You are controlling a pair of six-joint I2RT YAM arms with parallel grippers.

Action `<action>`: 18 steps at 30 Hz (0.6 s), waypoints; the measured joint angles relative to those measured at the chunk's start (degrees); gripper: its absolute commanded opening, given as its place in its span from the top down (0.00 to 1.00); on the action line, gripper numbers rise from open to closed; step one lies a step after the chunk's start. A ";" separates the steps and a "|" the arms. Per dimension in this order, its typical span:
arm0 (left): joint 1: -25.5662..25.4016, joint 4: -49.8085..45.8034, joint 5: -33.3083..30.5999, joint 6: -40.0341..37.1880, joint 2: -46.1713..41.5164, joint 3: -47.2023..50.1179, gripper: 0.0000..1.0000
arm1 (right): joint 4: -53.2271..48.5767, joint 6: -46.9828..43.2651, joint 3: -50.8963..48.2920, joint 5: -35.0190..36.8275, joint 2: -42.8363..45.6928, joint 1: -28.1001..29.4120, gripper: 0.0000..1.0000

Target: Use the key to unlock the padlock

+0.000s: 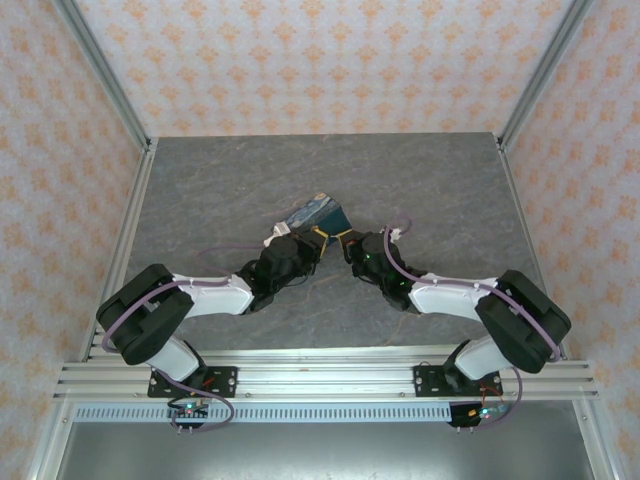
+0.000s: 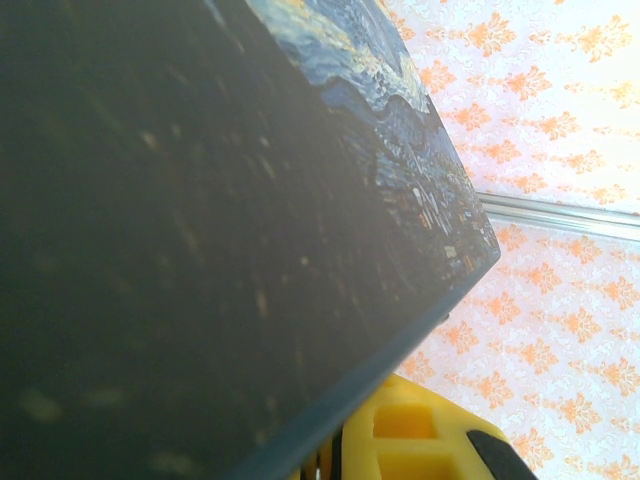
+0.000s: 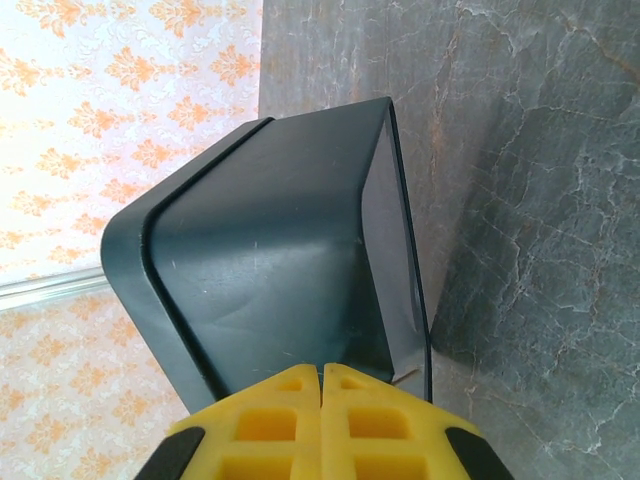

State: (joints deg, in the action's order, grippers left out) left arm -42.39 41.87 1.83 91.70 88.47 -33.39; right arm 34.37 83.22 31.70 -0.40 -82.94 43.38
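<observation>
We see right gripper (image 3: 322, 380) pads pressed together against box (image 1: 318, 212), left gripper (image 1: 311, 244) looks closed too; no padlock in sight between them, just the box

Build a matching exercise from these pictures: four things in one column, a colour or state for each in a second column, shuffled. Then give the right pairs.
Things
1. box
2. table
3. wall
4. right gripper

Colours or states
A. grey, veined like stone
B. shut, yellow fingers pressed together
C. pale, with an orange floral pattern
D. dark teal sides, blue swirl-print face

Pairs: 1-D, 2-A, 3-C, 4-B
</observation>
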 measured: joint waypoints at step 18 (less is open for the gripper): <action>0.00 0.13 -0.61 0.00 0.44 -0.33 1.00 | 0.87 0.33 0.44 -0.68 -1.07 0.00 1.00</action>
State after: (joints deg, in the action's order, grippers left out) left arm -42.39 42.00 1.21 91.70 88.90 -33.71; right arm 35.24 83.55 32.14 -1.08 -84.01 43.38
